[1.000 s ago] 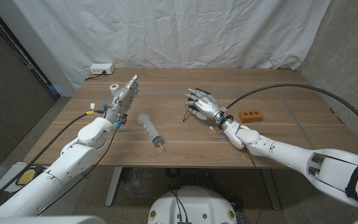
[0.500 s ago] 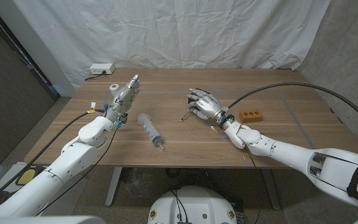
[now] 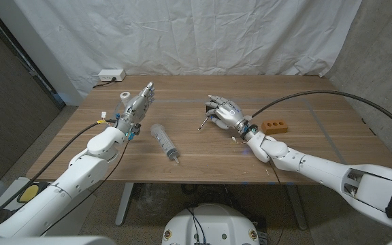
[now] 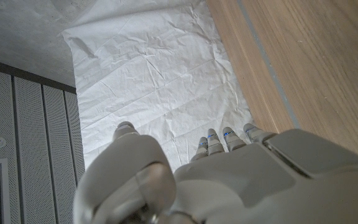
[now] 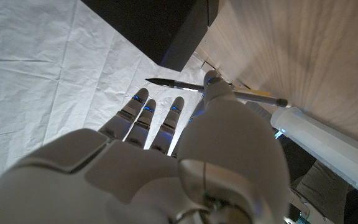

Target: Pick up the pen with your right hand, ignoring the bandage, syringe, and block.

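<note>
Right hand (image 3: 227, 113): fingers curled around the pen (image 3: 203, 122), which jutted out from them toward mid-worktop.
Pen: in the grip, its tip low over the worktop (image 3: 203, 153); whether clear of the wood, cannot tell.
Left hand (image 3: 137, 105): fingers straight and apart, holding nothing.
Ignored items: syringe (image 3: 165, 141), orange block (image 3: 275, 126) and bandage roll (image 3: 125, 97), all apart from the right hand.
Progress: grasp apparently made; lifting clear judged left to do.

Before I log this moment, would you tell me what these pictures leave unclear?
- Head view: most of the pen is hidden under the right hand.
- Head view: the bandage is partly covered by the left hand.
- Right wrist view: the syringe is cut off by the edge.
</note>
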Controlling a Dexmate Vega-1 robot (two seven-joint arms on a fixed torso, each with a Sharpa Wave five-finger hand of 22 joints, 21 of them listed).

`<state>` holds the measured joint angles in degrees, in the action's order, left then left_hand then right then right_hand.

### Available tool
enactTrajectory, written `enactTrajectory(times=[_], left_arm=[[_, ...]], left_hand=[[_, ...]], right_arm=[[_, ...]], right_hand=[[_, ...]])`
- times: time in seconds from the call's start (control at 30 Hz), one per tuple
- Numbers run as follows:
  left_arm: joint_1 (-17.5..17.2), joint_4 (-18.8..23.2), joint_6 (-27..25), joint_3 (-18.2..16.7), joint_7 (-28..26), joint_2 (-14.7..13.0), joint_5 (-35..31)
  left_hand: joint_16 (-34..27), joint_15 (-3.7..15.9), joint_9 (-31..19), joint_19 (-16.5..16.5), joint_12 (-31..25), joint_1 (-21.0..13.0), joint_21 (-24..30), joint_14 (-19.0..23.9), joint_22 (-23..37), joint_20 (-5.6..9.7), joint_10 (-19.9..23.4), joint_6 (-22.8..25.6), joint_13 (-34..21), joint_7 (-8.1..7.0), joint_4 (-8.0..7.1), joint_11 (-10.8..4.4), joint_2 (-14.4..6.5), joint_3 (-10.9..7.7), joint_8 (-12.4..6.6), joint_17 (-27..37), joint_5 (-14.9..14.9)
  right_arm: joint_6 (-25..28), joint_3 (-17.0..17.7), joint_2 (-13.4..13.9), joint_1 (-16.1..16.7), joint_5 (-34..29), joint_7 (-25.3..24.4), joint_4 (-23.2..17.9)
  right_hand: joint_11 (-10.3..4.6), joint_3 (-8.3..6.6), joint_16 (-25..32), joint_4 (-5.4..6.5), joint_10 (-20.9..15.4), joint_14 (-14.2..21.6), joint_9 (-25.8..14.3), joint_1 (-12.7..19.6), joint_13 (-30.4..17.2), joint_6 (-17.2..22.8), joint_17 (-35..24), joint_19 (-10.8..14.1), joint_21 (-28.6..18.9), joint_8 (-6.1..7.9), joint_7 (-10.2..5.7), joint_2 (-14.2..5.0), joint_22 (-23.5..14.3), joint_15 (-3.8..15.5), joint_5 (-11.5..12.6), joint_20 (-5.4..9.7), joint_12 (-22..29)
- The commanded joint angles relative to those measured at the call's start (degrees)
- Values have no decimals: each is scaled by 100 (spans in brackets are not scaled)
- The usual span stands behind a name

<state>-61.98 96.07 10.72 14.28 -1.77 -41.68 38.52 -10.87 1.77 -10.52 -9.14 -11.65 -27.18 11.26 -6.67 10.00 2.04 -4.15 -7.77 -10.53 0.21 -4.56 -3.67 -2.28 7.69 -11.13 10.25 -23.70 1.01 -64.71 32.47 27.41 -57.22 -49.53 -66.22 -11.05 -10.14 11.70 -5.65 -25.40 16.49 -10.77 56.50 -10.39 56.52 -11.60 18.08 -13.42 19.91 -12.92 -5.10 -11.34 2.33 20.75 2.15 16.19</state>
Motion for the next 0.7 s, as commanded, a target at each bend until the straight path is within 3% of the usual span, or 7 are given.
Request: enactTrajectory(times=[0.03, 0.7], left_arm=[[46, -16, 22, 12, 13, -9, 0], [137, -77, 23, 37, 16, 13, -21]], left_hand=[[23, -18, -14, -32, 13, -70, 10, 0, 33, 104, 2, -3, -12, -1, 13, -14, 4, 46, 1, 10, 33], [21, -13, -14, -32, 12, -84, 12, 4, 33, 103, 2, -6, -12, 6, 11, -14, -8, 74, 1, 10, 34]], right_arm=[[-2, 209, 115, 132, -1, 149, -358], [-155, 523, 237, 266, 90, 404, -761]], right_hand=[[-13, 7, 48, 9, -77, 40, -16, -33, -1, 442, -24, 61, -42, 26, 17, -105, -13, 372, -14, 409, 24], [10, 28, 39, 0, -109, 83, 3, -25, 4, 534, -24, 67, -43, -8, 15, -114, -16, 391, -55, 409, -4]])
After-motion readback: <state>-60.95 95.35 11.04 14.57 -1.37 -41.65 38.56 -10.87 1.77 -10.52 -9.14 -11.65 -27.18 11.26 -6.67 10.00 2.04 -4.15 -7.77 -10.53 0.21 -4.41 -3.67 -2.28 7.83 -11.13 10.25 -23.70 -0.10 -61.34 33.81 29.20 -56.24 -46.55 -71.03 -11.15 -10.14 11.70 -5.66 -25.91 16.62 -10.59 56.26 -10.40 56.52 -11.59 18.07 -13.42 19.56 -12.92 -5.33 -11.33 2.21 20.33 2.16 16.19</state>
